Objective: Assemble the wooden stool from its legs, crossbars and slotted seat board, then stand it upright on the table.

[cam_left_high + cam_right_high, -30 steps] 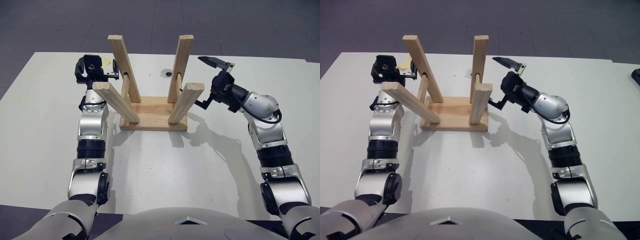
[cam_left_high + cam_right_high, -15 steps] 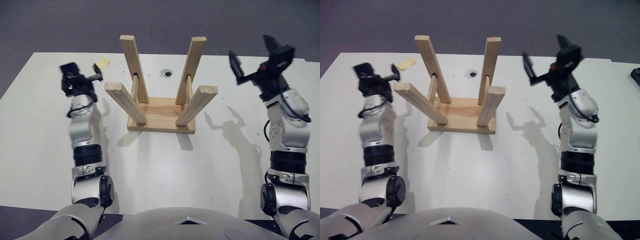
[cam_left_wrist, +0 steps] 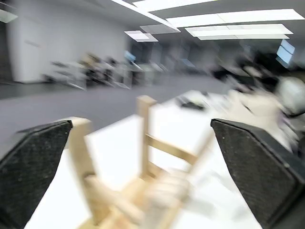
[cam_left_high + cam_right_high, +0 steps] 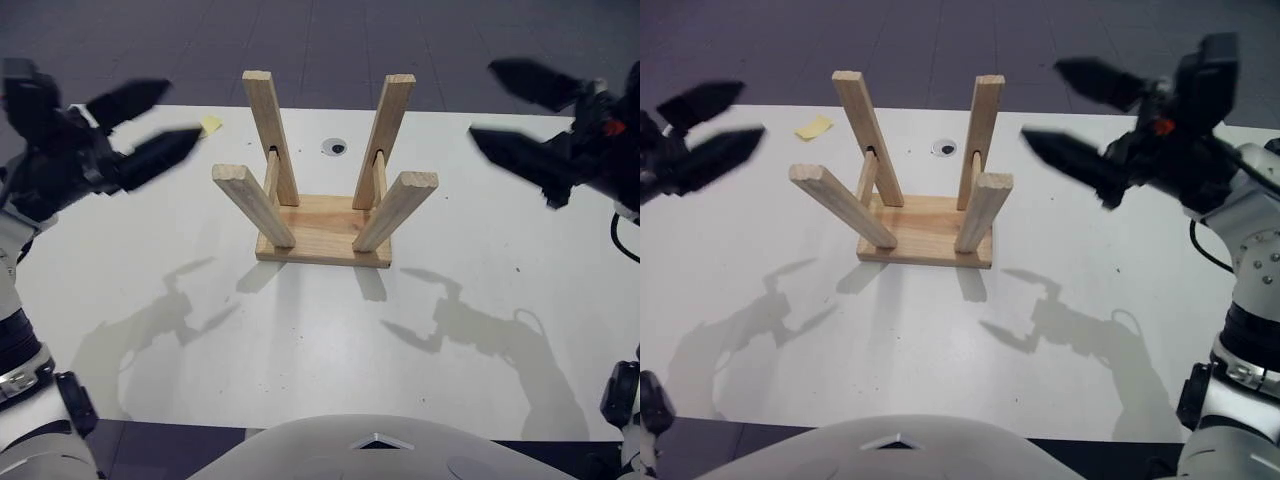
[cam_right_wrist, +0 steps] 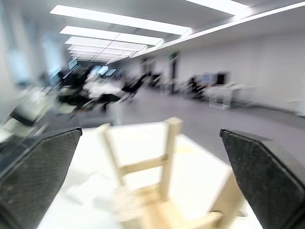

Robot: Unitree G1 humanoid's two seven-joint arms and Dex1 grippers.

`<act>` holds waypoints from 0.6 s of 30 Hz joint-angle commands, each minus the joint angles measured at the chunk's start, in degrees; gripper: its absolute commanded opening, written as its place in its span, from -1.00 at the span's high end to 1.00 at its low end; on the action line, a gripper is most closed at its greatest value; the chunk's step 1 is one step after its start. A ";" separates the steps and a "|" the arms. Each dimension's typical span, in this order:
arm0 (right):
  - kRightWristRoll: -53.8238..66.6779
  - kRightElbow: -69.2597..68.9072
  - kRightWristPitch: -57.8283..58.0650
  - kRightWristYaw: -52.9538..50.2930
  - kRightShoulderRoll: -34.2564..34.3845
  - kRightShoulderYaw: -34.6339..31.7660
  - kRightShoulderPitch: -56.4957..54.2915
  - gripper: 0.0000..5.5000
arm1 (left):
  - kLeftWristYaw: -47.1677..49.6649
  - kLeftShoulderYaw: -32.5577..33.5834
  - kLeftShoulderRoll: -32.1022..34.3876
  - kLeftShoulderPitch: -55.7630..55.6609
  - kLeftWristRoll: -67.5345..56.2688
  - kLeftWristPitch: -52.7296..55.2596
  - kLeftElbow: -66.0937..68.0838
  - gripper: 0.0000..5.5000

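Observation:
The wooden stool (image 4: 325,225) lies upside down in the middle of the table, seat board flat on the top. Its four legs (image 4: 270,135) point up and splay outward, with crossbars (image 4: 272,170) joining them low down. My left gripper (image 4: 180,112) hangs open, high above the table to the left of the stool, empty. My right gripper (image 4: 483,100) hangs open at the same height on the right, also empty. In the left wrist view the stool (image 3: 143,181) sits blurred between the two black fingers (image 3: 33,167). The right wrist view shows the stool (image 5: 157,191) the same way.
The white table (image 4: 300,330) has a round hole (image 4: 336,148) behind the stool and a yellow note (image 4: 209,124) at the back left. Bare tabletop lies in front and to both sides. Dark floor lies beyond the far edge.
Both arms have drawn back from the stool's legs and risen up and outward, fingers open. The stool has stayed upside down but shifted slightly to the right.

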 commanded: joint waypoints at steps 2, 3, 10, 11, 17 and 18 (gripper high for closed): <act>-5.75 2.14 -0.72 2.57 0.80 5.97 0.81 -0.96 | 1.08 -9.57 -1.29 1.68 6.00 -1.36 -0.59 -0.96; -6.77 2.84 -1.15 2.64 1.36 6.68 0.90 -0.96 | 1.69 -10.19 -1.98 1.94 6.67 -1.69 -0.15 -0.96; -11.71 4.37 -3.19 4.91 2.07 8.71 4.19 -0.89 | 1.98 -10.46 -3.46 5.13 7.29 -2.77 1.14 -0.96; -12.12 4.60 -3.30 5.15 2.14 8.87 4.49 -0.87 | 1.74 -10.08 -3.37 5.51 7.09 -2.80 1.22 -0.96; -13.46 5.40 -3.41 6.07 3.08 9.41 5.16 -0.52 | 1.31 -8.00 -3.86 5.46 4.79 -2.36 2.74 -0.87; -13.58 5.43 -3.42 6.13 3.21 9.55 5.14 -0.44 | 1.30 -7.83 -3.95 5.42 4.59 -2.39 3.04 -0.79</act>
